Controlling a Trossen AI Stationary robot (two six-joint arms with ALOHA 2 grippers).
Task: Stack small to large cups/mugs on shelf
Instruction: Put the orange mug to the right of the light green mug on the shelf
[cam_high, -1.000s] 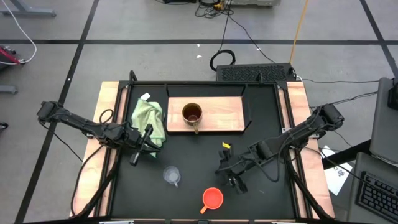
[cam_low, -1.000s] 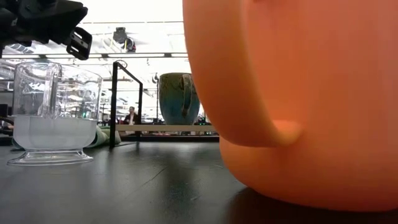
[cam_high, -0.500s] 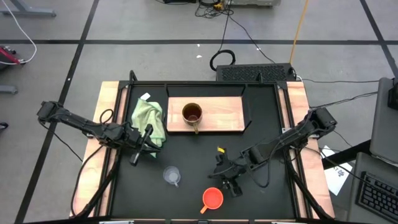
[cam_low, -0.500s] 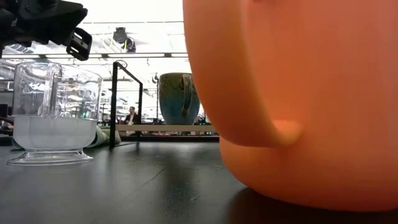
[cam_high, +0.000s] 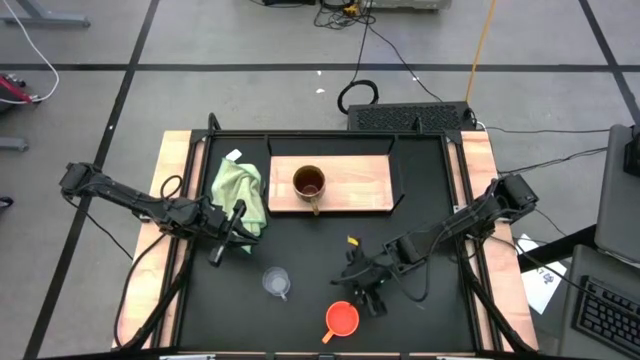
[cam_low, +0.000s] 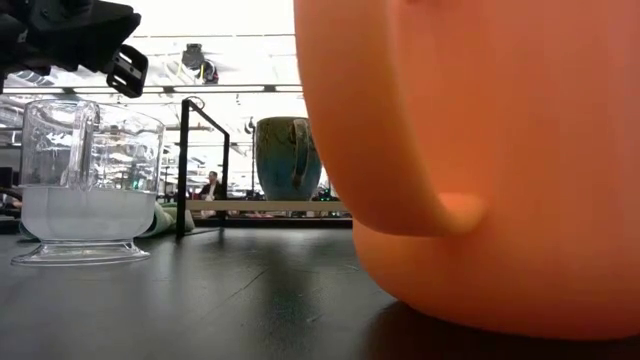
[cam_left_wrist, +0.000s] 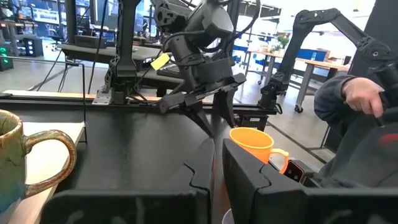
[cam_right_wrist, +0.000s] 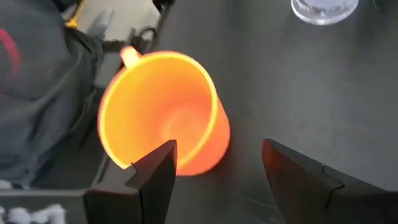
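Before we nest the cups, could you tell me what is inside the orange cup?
The orange cup looks empty: its bare floor shows. The right gripper, open, hovers over it, one finger hiding a bit of rim.

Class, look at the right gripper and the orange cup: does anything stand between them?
Nothing visible does. The right gripper, open, hangs just over the orange cup, with the clear cup nearby on the black table.
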